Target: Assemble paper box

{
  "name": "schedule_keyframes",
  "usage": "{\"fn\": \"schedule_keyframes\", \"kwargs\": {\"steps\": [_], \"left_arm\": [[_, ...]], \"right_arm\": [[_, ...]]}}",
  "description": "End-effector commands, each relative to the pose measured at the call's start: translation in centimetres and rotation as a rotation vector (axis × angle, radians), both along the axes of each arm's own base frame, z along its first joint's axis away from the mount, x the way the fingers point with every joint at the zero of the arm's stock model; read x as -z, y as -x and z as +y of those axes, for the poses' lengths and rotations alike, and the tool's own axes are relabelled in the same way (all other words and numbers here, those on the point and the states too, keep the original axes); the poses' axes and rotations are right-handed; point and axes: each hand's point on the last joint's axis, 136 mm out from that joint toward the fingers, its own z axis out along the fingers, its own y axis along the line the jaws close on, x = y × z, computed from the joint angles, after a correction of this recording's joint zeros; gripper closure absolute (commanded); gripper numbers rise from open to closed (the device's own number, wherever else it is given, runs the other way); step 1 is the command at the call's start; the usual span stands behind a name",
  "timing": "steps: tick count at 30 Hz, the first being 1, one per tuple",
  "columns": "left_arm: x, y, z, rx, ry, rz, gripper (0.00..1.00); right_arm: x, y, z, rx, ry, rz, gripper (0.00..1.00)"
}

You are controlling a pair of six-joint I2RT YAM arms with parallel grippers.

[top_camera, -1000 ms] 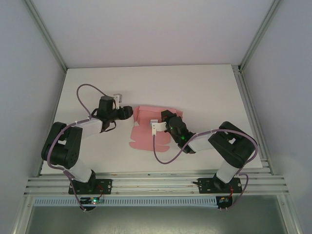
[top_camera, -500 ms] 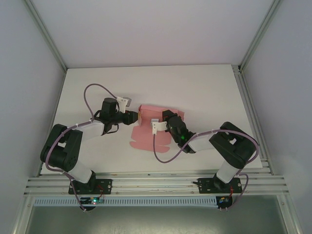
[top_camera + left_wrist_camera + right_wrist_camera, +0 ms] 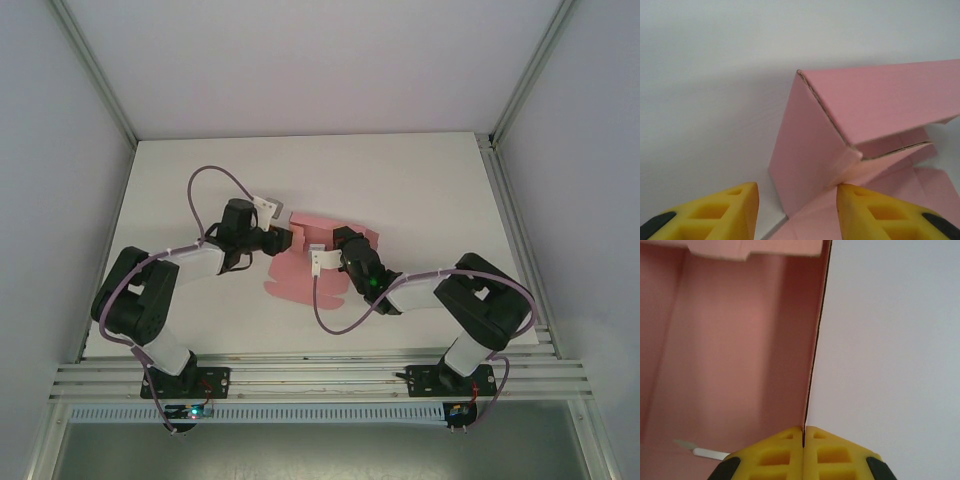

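The left pincer [image 3: 796, 200] stands partly open at the left end of the paper box [image 3: 288, 285]. The lower corner of the raised end wall sits between its yellow fingers [image 3: 735, 210], which clasp nothing. The pink box lies partly folded in the middle of the white bench [image 3: 420, 190], with its far walls upright. The right pincer [image 3: 804, 437] is clamped tight on the thin edge of an upright wall.

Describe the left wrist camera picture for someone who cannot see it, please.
A half-folded pink paper box stands close ahead on a white table, one wall raised and flaps lying flat beside it. At the bottom, the two yellow fingers of the left claw are spread open, with the raised wall's lower edge between them.
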Motion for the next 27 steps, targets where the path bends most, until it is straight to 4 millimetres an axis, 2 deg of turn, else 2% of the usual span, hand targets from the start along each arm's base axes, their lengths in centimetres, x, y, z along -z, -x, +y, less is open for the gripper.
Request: {"fn": "schedule_keyframes", "kwargs": {"steps": [1, 6, 9, 13, 16, 19, 22, 27], "left_arm": [[1.8, -0.2, 0.1, -0.023, -0.115, -0.044, 0.55], [2.2, -1.2, -0.8, -0.021, -0.164, -0.082, 0.56], [2.4, -2.1, -0.6, -0.052, -0.17, -0.1, 0.61], [2.2, -1.9, -0.8, -0.058, -0.144, -0.111, 0.65], [2.4, -2.2, -0.1, -0.109, -0.164, -0.112, 0.71], [2.5, -3.2, 1.6, -0.24, -0.227, -0.138, 0.86], [3.1, -4.2, 3.8, -0.406, -0.295, -0.088, 0.88], [4.6, -4.3, 5.1, -0.524, -0.369, -0.048, 0.92]], "right_arm": [[1.9, 2.2, 1.2, -0.078, 0.043, 0.082, 1.0], [2.2, 3.0, 2.3, -0.108, 0.027, 0.117, 1.0], [2.6, 2.6, 2.0, -0.086, 0.042, 0.121, 1.0], [3.0, 2.4, 1.5, -0.065, 0.053, 0.138, 1.0], [3.0, 2.4, 1.4, -0.058, 0.044, 0.155, 1.0], [3.0, 2.3, 1.2, -0.045, 0.05, 0.159, 1.0], [3.0, 2.4, 0.9, -0.029, 0.049, 0.169, 1.0], [3.4, 3.0, 0.6, -0.017, 0.041, 0.203, 1.0]]}}
